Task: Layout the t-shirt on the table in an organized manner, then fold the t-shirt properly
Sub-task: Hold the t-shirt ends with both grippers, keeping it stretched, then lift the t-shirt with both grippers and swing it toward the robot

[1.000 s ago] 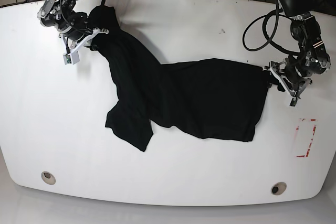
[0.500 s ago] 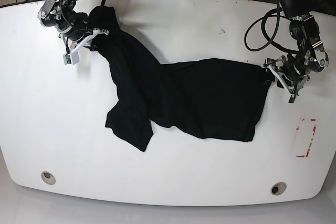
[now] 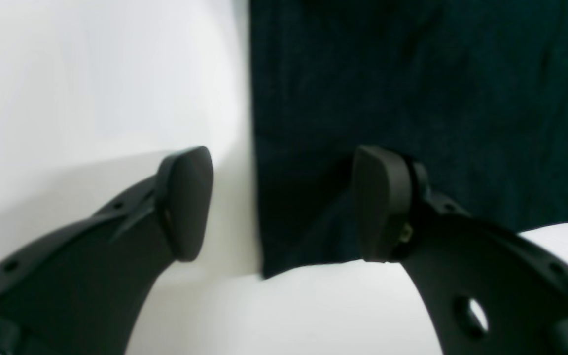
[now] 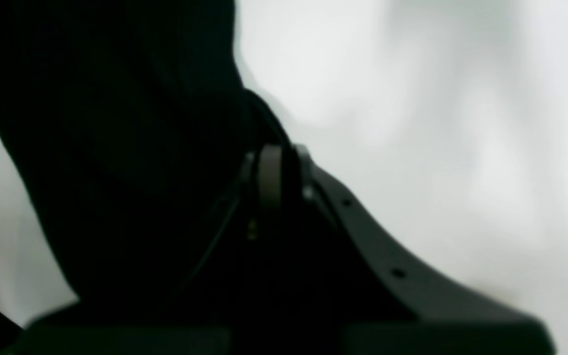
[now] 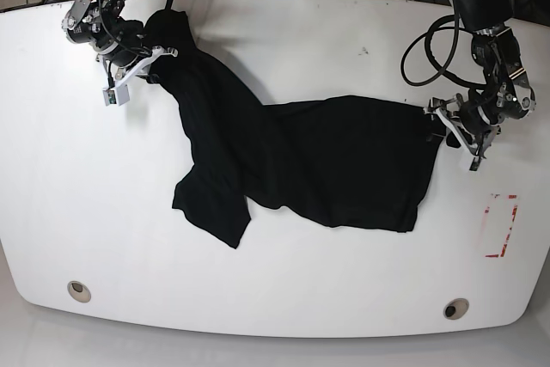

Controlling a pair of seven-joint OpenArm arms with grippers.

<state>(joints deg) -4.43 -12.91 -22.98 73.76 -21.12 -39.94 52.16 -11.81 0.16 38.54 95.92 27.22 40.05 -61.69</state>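
Note:
The black t-shirt [image 5: 344, 161] lies crumpled on the white table [image 5: 284, 40], plain side up, with one end drawn out to the far left. My right gripper [image 5: 153, 64] is shut on that far-left end; in the right wrist view the shut gripper [image 4: 269, 172] pinches dark cloth [image 4: 116, 148]. My left gripper [image 5: 440, 125] sits at the shirt's right edge. In the left wrist view it [image 3: 284, 204] is open, one pad [image 3: 185, 202] over bare table and the other [image 3: 380, 202] over the cloth [image 3: 412, 98], with the shirt's corner between the jaws.
A red-and-white tape rectangle [image 5: 501, 225] is at the right of the table. Two grommet holes [image 5: 78, 290] [image 5: 455, 308] sit near the front edge. Cables hang behind the far edge.
My left gripper has shifted a little to the left at the shirt's right edge. The right gripper and the shirt have not moved.

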